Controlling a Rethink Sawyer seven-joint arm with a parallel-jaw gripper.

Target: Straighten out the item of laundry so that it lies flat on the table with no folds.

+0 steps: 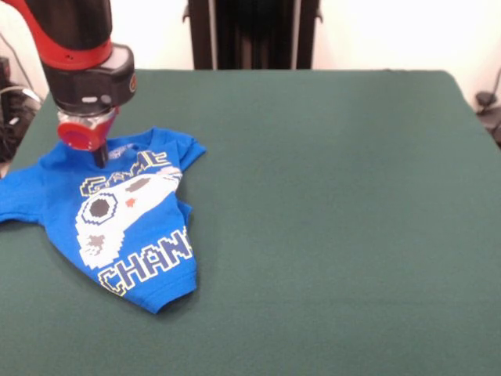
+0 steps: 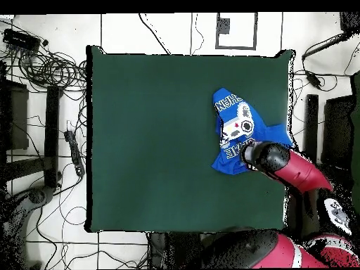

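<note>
The red and black arm's gripper (image 1: 100, 159) comes down onto the collar end of the small bright blue short-sleeved T-shirt (image 1: 117, 227), its dark tip touching the cloth just beside the neckline. The tip is closed, but whether it pinches any fabric cannot be told: in the front view the tip shows only as one short dark stub under the red collar of the wrist, and in the overhead view the gripper (image 2: 247, 156) is hidden under the round black wrist.

From the gripper the T-shirt (image 2: 235, 130) stretches away toward the near side of the front view, print side up, with the white-grey pixel game-controller print and yellow-outlined lettering showing. One sleeve spreads out flat to the side of the gripper, reaching the edge of the large flat table clad in dark green fabric (image 1: 329, 196). The other side of the shirt is tucked under, so the lettering is cut off at the fold and the hem narrows to a rounded point.

The front view shows the fold, the lettering and the contact at the collar. The overhead view shows instead where the shirt sits on the whole table (image 2: 155, 140): near one edge, with the arm reaching over that edge and covering the collar end.
</note>
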